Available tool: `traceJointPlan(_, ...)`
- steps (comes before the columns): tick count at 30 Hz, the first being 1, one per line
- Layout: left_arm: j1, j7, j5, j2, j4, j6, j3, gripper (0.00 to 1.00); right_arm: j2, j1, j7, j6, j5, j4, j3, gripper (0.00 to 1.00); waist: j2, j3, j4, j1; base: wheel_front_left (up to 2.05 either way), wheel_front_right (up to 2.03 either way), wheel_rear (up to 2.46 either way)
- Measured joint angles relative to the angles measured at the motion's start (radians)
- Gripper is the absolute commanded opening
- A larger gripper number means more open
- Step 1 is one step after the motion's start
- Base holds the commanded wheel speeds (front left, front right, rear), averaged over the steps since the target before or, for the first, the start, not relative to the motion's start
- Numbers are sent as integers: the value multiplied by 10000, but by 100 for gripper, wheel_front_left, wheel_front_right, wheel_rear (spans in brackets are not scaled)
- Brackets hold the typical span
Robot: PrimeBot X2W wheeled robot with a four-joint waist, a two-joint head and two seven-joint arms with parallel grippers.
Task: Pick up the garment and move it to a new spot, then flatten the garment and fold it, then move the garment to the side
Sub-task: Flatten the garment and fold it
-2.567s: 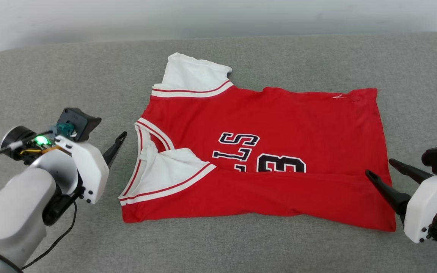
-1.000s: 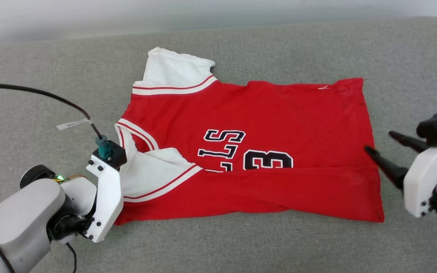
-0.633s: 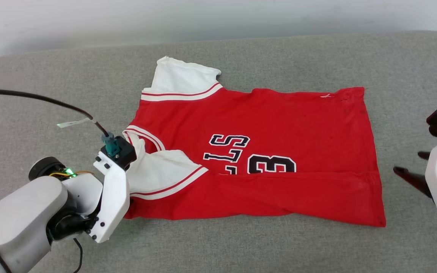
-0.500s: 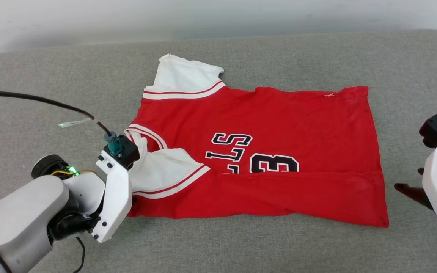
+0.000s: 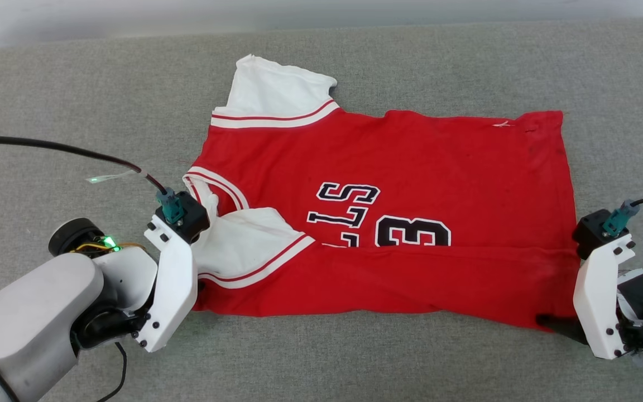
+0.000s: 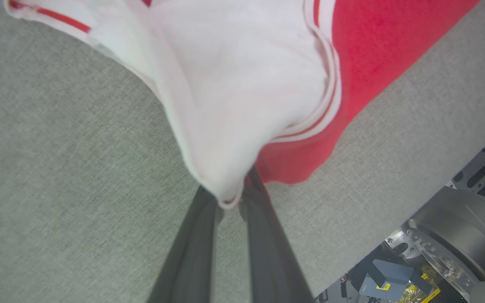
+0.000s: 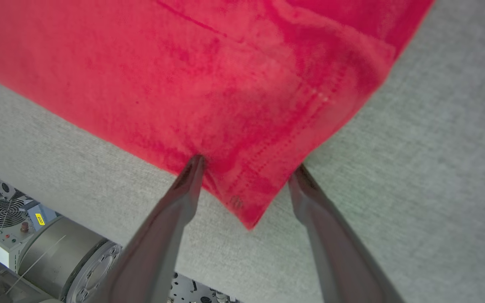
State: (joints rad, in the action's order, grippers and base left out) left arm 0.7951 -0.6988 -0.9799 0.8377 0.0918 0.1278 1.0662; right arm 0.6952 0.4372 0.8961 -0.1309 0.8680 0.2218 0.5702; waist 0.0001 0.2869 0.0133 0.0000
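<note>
Shirt (image 5: 388, 184) lies spread on the grey surface (image 5: 76, 100) straight ahead of you. Its long axis runs across from your left to your right, with the collar and white sleeves toward your left arm and the hem toward your right. The near long edge is doubled over, hiding the lower part of the black print.

Your left pincer (image 6: 230, 198) is nearly closed. It has a pinch of cloth at the near-left corner, where the near white sleeve (image 6: 242, 97) meets the red body.

Your right pincer (image 7: 249, 168) stands wide open at the near-right end and holds nothing. The hem corner (image 7: 246, 204) points back between its two fingers, and each tip touches or sits just at the cloth's edge. So the corner is inside the gap, and the shirt stretches away from that pincer, forward and toward your left.

The coming move seems to turn on closing the right pincer squarely over that corner before you lift, so that both near corners are held along the same edge. If you close too shallow, you would likely catch only one layer and the fold would sag. Each arm has its own end, so neither needs to cross.
</note>
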Motion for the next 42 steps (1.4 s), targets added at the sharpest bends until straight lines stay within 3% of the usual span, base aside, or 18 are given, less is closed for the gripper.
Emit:
traceJointPlan(3,-1,46,-12,27,29,-2,-2,0,-104,26,-251,0,-79,182,104,100,0,32,-13,0,0,0,0)
traceJointPlan(4,-9,71,-17,31,42,-2,-2,0,-113,43,-339,0,-88,209,155,27,0,21,-24,0,0,0,0)
traceJointPlan(5,-26,75,-33,50,63,-21,-2,0,-111,58,-453,0,-138,219,205,0,0,2,-43,-1,0,0,0)
traceJointPlan(13,-399,337,-460,336,130,-119,-119,0,67,174,-1110,0,146,54,426,0,-1,-512,-160,0,0,0,0)
traceJointPlan(31,-2489,775,-1049,1235,-1394,-755,380,0,1996,-1868,-1145,0,1035,-1925,211,0,0,-1564,-166,0,0,0,0)
traceJointPlan(40,-2778,966,-997,886,-742,-861,587,0,1517,-2174,-1260,0,750,-1250,290,0,0,-1288,-149,0,0,0,0)
traceJointPlan(41,-2778,1011,-984,828,-635,-844,596,11,1413,-2175,-1308,0,713,-1124,336,4,0,-1263,-138,0,0,0,0)
traceJointPlan(42,-2779,1049,-1012,742,-523,-844,593,36,1319,-2174,-1354,0,683,-1032,374,25,0,-1247,-123,0,0,0,0)
